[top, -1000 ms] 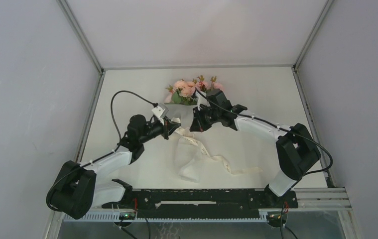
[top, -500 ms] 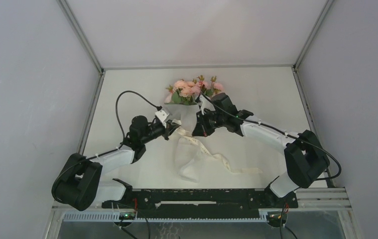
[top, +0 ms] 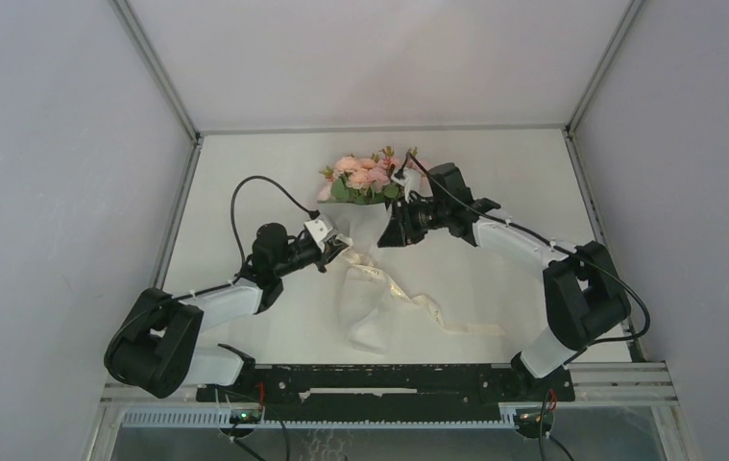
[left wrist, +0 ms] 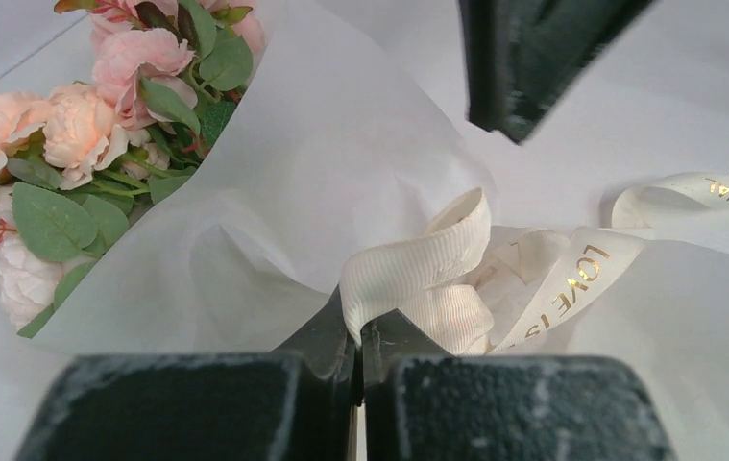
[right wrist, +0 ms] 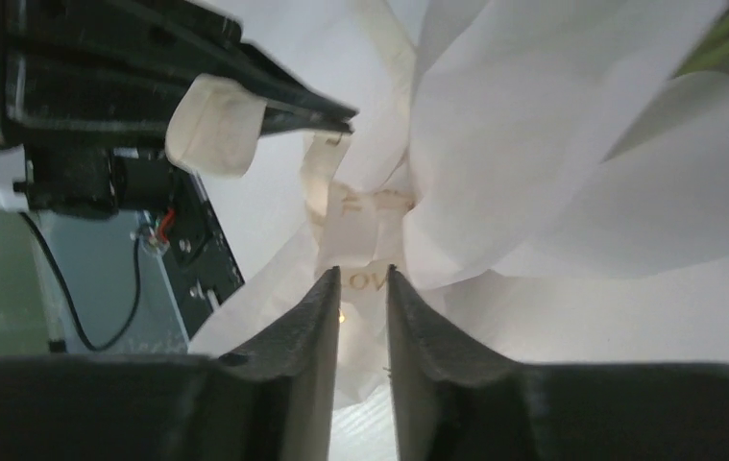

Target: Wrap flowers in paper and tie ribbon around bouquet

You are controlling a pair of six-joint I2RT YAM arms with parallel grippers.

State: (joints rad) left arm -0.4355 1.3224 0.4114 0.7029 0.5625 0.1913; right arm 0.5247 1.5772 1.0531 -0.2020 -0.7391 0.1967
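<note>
The left gripper [left wrist: 357, 331] has its jaws pressed together on a folded loop of the cream ribbon [left wrist: 423, 259], low in the middle of the left wrist view, against the white paper [left wrist: 322, 163]. The right gripper [right wrist: 363, 280] stands slightly parted, its tips at the pinched waist of the bouquet [top: 365, 209], clamping nothing that shows. The left arm [top: 221, 300] and right arm [top: 519, 240] reach inward to the centre of the top view. The pink flowers [top: 365, 174] lie just above, and the ribbon trails toward the lower right.

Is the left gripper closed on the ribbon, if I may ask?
Yes, the left gripper is shut with a loop of the cream ribbon pinched between its fingertips.
</note>
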